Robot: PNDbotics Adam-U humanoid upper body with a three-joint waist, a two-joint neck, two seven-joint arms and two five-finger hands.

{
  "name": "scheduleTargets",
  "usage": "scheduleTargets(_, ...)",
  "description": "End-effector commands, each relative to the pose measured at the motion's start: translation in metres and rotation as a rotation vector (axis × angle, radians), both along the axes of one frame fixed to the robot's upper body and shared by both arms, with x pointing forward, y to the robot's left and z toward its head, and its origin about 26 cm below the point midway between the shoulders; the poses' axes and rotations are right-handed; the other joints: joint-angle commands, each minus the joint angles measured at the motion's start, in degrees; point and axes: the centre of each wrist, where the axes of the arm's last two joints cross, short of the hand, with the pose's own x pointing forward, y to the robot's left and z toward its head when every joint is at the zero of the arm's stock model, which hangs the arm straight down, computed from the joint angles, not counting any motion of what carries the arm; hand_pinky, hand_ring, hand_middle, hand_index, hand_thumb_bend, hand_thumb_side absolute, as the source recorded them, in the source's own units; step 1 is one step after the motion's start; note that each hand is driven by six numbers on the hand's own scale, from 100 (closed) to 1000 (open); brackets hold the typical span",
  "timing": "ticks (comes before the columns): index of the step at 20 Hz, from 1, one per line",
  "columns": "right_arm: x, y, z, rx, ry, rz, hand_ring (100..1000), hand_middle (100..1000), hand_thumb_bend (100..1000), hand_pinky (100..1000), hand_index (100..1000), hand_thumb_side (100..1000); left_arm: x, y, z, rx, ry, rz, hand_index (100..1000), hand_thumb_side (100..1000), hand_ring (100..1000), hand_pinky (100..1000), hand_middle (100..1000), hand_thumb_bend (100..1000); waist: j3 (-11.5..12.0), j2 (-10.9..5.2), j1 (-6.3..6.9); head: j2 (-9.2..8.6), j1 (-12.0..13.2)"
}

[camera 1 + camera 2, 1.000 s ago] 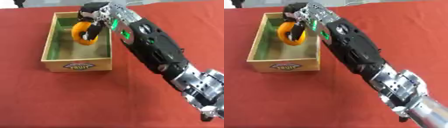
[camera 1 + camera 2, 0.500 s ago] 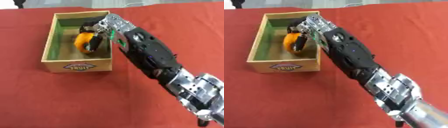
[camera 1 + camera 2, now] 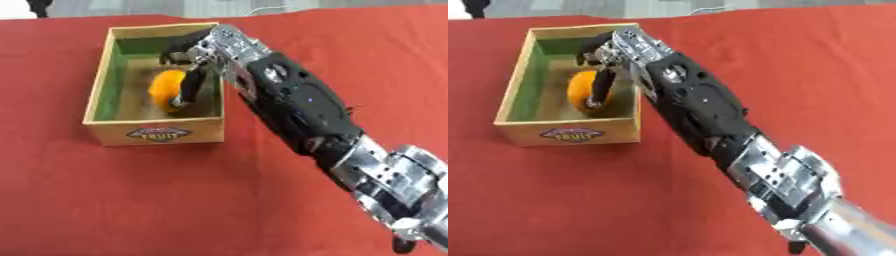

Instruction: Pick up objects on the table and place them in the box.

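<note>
An orange round fruit (image 3: 164,89) lies low inside the wooden box (image 3: 98,88), near its front wall. My right hand (image 3: 194,52) reaches into the box from the right. Its fingers (image 3: 189,85) run down across the fruit's right side and its thumb (image 3: 170,50) stands just above the fruit, but the hand is opening to let it go. Part of the right side of the fruit is hidden by the fingers. My left hand shows in neither view.
The box has a green-tinted inside and a "FRUIT" label (image 3: 159,134) on its front. It stands on a red tablecloth (image 3: 131,200). My black and silver right arm (image 3: 302,110) crosses the cloth from the lower right to the box's right wall.
My right hand has gone down into the box with the orange fruit, which now sits lower, near the box floor and front wall.
</note>
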Motion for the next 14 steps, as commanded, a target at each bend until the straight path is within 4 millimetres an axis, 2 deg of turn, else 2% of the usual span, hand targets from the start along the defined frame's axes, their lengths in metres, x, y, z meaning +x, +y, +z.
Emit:
scheduleTargets(1,-0.009,0.002,0.035,0.037,-0.093,0.017,915,899,397,837,1000,506,-0.003,0.0,0.008,0.019,-0.029,-0.002,724,860,566,544,617,103,-0.02,-1.49,0.22,-0.42,0.01)
scheduleTargets(4,-0.018,0.002,0.056,0.081,-0.148,0.034,912,896,378,839,1000,517,-0.004,0.0,0.007,0.02,-0.027,-0.001,724,859,566,544,617,103,-0.11,-1.61,0.23,-0.33,0.03)
scheduleTargets(5,-0.021,0.002,0.062,0.093,-0.162,0.039,910,895,301,839,1000,577,-0.004,0.0,0.007,0.02,-0.027,-0.001,725,859,567,544,617,103,-0.14,-1.65,0.23,-0.31,0.03)
scheduleTargets(6,-0.024,0.002,0.068,0.109,-0.18,0.046,908,892,350,839,1000,531,-0.004,0.0,0.007,0.021,-0.027,0.0,725,860,567,544,617,103,-0.17,-1.69,0.24,-0.27,0.04)
scheduleTargets(8,-0.032,0.0,0.081,0.139,-0.215,0.056,906,889,322,838,1000,538,-0.004,0.0,0.007,0.021,-0.026,0.001,725,860,567,544,617,104,-0.26,-1.79,0.27,-0.21,0.05)
scheduleTargets(10,-0.039,-0.004,0.093,0.165,-0.251,0.067,904,876,267,837,1000,549,-0.004,0.001,0.007,0.022,-0.027,0.003,725,859,567,544,617,104,-0.4,-1.82,0.31,-0.1,0.16)
scheduleTargets(12,-0.049,-0.011,0.107,0.197,-0.303,0.08,895,842,100,833,1000,583,-0.004,0.001,0.007,0.022,-0.027,0.005,725,859,567,544,617,103,-0.57,-1.82,0.37,0.11,0.29)
scheduleTargets(14,-0.063,-0.022,0.121,0.252,-0.376,0.086,874,795,100,830,998,594,-0.004,0.002,0.008,0.022,-0.029,0.008,725,860,567,544,617,104,-0.78,-1.8,0.4,0.33,0.46)
